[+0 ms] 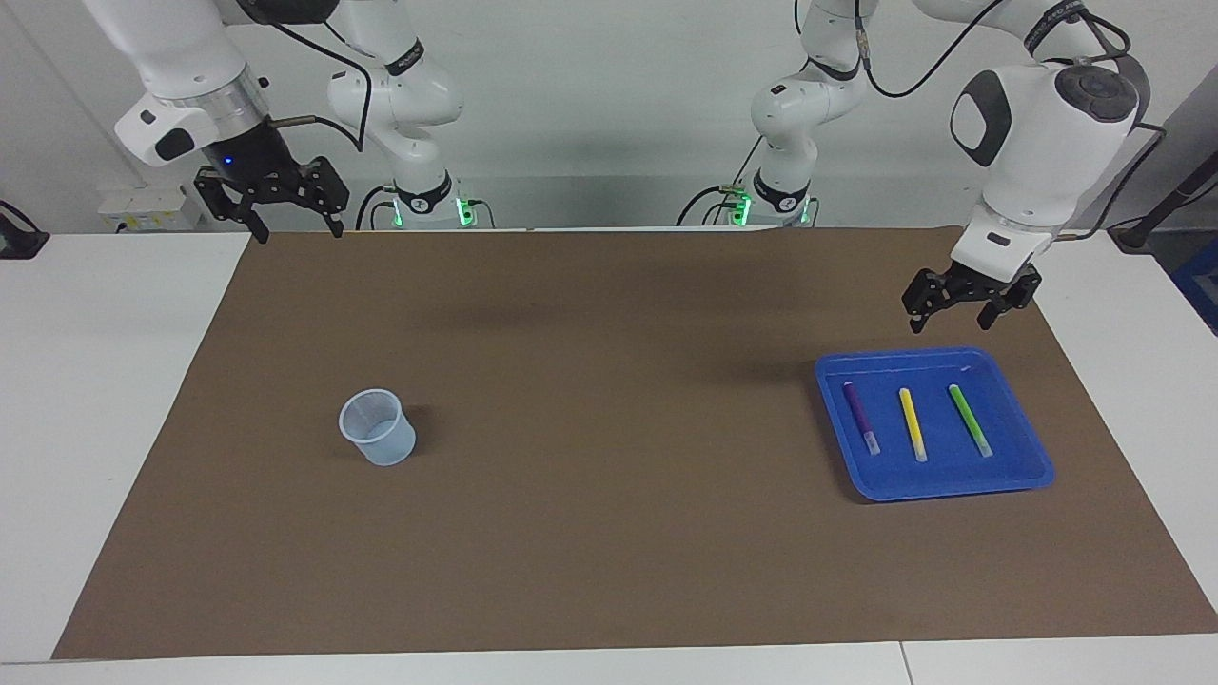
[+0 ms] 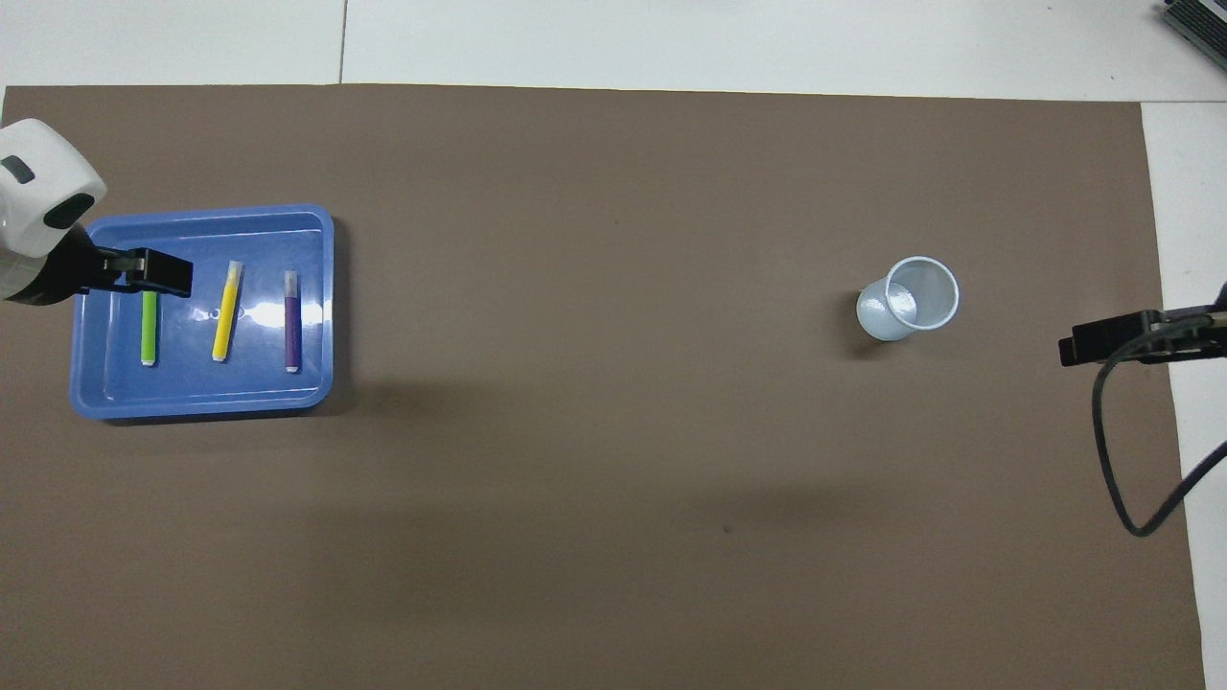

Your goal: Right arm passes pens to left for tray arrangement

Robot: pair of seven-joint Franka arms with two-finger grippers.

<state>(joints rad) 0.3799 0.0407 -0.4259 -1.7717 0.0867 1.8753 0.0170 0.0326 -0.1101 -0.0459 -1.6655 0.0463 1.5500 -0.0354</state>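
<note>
Black and spread wide on nothing, the left gripper (image 1: 952,322) hangs over the blue tray's (image 1: 1030,468) robot-side rim. The purple pen (image 1: 860,416), yellow pen (image 1: 913,423) and green pen (image 1: 970,419) lie side by side in the tray, untouched. The right gripper (image 1: 295,229), equally open and empty, waits above the brown mat's (image 1: 609,533) side edge, well apart from the plastic cup (image 1: 378,427).

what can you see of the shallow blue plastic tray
The shallow rectangular bright-blue plastic tray has rounded corners and a raised rim, with a glossy floor. It sits flat on the brown mat toward the left arm's end of the table. Three slim marker pens lie apart, side by side in it: purple, yellow, green. No gripper touches it.
</note>
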